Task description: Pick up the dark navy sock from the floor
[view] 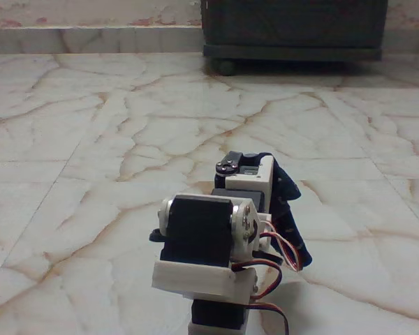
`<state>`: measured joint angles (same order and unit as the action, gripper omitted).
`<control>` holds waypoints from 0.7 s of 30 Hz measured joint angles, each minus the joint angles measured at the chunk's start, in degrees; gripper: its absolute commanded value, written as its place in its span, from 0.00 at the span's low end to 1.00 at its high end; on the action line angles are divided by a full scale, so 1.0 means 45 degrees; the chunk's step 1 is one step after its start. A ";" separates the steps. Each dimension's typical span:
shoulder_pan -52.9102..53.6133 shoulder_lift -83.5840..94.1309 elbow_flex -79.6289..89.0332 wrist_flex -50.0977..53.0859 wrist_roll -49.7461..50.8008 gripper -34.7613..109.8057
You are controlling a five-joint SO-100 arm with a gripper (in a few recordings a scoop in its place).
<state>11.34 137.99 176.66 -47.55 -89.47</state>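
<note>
Dark navy sock (pixel 288 209) draped beside white arm, jaws hidden, grip state unclear

The sock (pixel 290 209) is dark blue with tiny dots. It hangs limp, bunched up right beside the claw (pixel 265 183), above the shiny cream floor (pixel 112 139) with brown veins.

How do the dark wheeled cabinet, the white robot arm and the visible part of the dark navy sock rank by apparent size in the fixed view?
1. Robot arm, enlarged by nearness.
2. Cabinet, cropped and farther off.
3. Sock, mostly hidden behind the arm.
</note>
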 measured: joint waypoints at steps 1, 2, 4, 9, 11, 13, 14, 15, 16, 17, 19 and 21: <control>-0.0039 0.0000 0.0000 0.0000 0.0000 0.24; -0.0039 0.0000 0.0000 0.0000 0.0000 0.24; -0.0117 0.0000 0.0000 0.0000 0.0000 0.24; -0.0156 0.0000 0.0000 0.0000 0.0000 0.24; -0.0273 0.0000 0.0000 -0.0059 0.0000 0.24; -0.0273 0.0000 0.0000 -0.0098 0.0000 0.24; -0.0332 0.0000 0.0000 -0.0098 0.0098 0.24; -0.0391 0.0000 0.0000 -0.0098 0.0195 0.24; -0.0430 0.0000 0.0000 -0.0215 0.0352 0.24; -0.0547 0.0000 0.0000 -0.0371 0.0508 0.24; -0.0586 0.0000 0.0000 -0.0488 0.0566 0.24; -0.0586 0.0000 0.0000 -0.0488 0.0566 0.24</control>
